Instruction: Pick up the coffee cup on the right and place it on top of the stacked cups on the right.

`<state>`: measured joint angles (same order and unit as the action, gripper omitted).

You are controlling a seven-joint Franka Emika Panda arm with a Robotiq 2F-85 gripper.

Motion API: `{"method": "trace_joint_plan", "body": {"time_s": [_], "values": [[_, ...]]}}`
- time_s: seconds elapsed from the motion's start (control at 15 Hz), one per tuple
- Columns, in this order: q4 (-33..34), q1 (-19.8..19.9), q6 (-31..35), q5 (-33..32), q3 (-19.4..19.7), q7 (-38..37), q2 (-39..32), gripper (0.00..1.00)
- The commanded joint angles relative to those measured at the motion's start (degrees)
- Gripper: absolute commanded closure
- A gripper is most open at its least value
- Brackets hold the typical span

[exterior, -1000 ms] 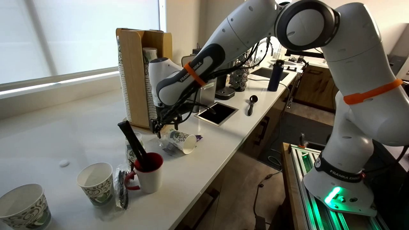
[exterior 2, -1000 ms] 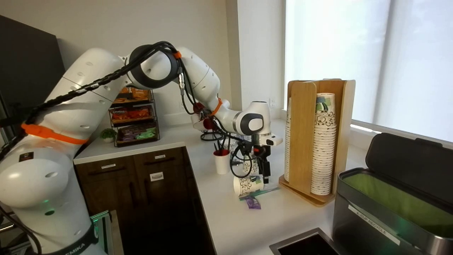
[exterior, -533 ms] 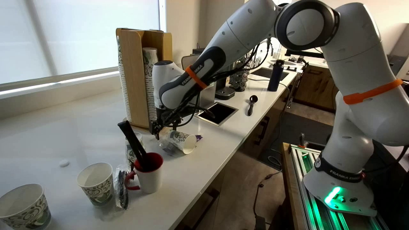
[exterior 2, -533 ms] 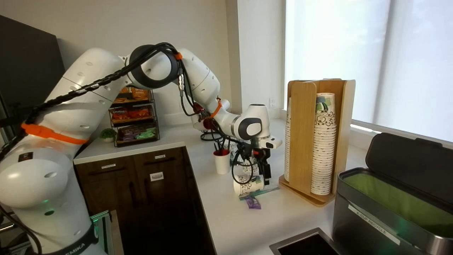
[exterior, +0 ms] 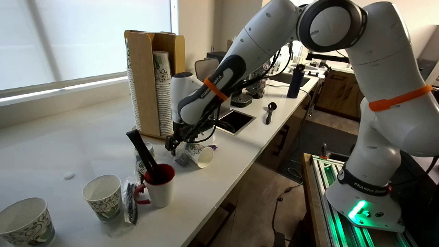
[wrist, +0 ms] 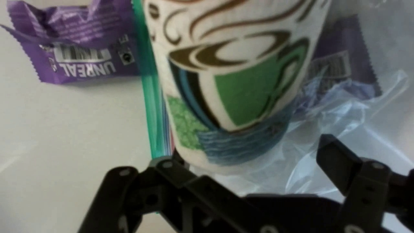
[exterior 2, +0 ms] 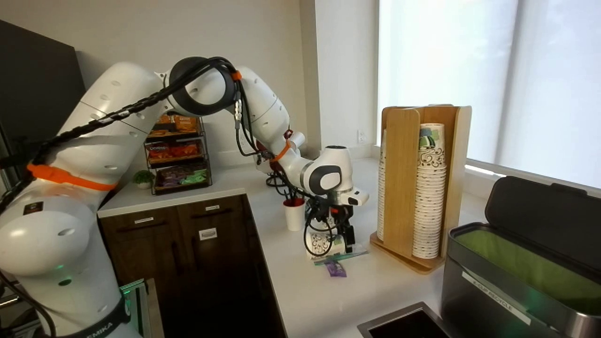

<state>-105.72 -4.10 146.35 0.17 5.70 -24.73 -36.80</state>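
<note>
Gripper [wrist: 252,152]: fingers [wrist: 339,165] stand spread; base end of the coffee cup [wrist: 236,87] shows between their tips, contact uncertain. Coffee cup: printed paper, lies on its side on the counter [exterior: 202,185], mouth toward the front edge. Clear bag [wrist: 346,113]: green-edged, partly under the cup. Purple wrapper [wrist: 81,48]: just beside. Stacked cups [exterior 2: 429,206]: upright nested column, framed by the light-wood box [exterior 2: 402,197], apart from the cup. White mug [exterior: 161,193]: red inside, holds black items [exterior: 142,151].

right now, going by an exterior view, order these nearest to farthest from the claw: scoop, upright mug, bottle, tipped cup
1. Tipped cup: on its side, mid-frame
2. Upright mug: toward the camera
3. Scoop: farther back, frame right
4. Bottle: standing, farthest back right
</note>
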Motion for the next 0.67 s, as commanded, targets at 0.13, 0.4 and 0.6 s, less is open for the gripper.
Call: {"method": "trace_joint_plan", "body": {"time_s": [0.13, 0.4, 0.6], "values": [[-4.1, 0.4, 4.9, 5.9, -0.1, -2.7, 3.2, 0.00], [-5.6, -1.8, 4.0, 6.5, 1.9, -8.1, 4.8, 0.00], [-7.7, -3.3, 3.5, 5.3, 4.2, -13.6, 6.3, 0.00]]}}
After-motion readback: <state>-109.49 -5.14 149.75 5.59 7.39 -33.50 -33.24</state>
